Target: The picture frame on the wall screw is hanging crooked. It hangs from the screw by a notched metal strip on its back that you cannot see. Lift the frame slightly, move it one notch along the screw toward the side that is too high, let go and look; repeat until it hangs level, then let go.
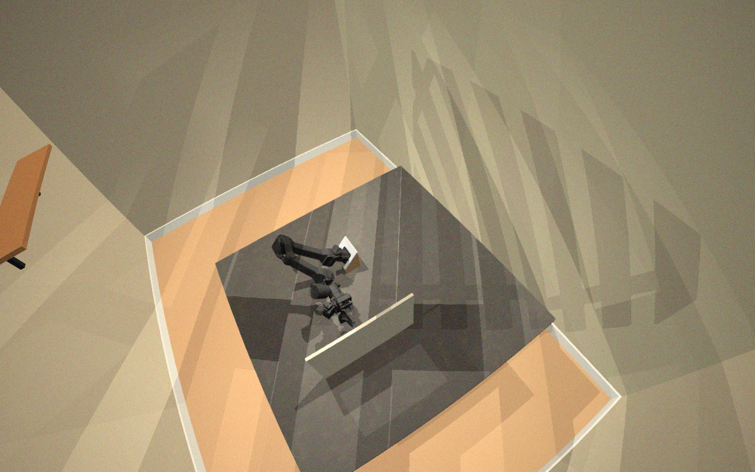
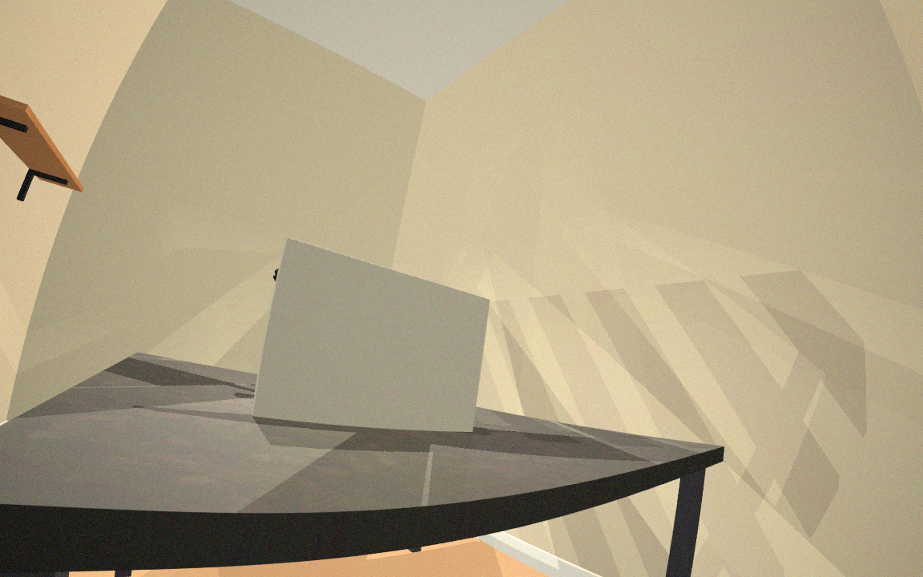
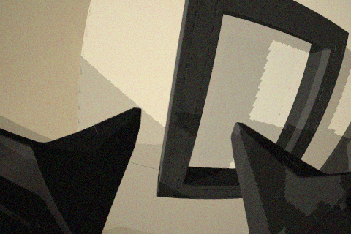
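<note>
A dark picture frame (image 3: 190, 80) hangs on a small pale wall panel (image 3: 128, 44) (image 1: 362, 334) that stands upright on the table. In the wrist view the frame looks tilted, and one long bar of it lies in line with the gap between my fingers. My gripper (image 3: 189, 123) (image 1: 346, 320) is open, close in front of the panel, with the fingertips on either side of that bar and apart from it. In the exterior view I see only the panel's blank back (image 2: 372, 351); the frame and the gripper are hidden behind it. The screw and the notched strip are hidden.
The arm (image 1: 310, 263) stands on a dark table (image 1: 456, 263) (image 2: 163, 459). A small white and tan block (image 1: 349, 253) sits beside the arm. An orange shelf (image 1: 16, 208) (image 2: 20, 136) hangs on the room wall, far to the left.
</note>
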{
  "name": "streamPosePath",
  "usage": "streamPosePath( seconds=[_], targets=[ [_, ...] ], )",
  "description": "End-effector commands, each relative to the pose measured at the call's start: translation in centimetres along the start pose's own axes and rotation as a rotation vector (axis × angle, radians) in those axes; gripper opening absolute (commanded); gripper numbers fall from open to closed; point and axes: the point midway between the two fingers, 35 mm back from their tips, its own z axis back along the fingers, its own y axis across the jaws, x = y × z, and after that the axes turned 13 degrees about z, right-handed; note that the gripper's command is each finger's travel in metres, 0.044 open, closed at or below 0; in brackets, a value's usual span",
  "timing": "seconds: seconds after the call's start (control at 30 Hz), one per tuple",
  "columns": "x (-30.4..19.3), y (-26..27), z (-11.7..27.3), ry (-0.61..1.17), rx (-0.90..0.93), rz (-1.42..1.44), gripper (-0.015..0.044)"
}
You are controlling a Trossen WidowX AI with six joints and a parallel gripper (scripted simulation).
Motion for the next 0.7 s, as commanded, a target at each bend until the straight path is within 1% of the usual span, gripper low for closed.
streamPosePath(
  seconds=[0.0,0.37,0.67],
  targets=[
    [0.3,0.1,-0.8,-0.008,0.000,-0.004,0.0260],
    [0.2,0.1,-2.5,-0.009,0.001,-0.004,0.0260],
    [0.2,0.0,-2.6,-0.009,0.001,-0.004,0.0260]
  ],
)
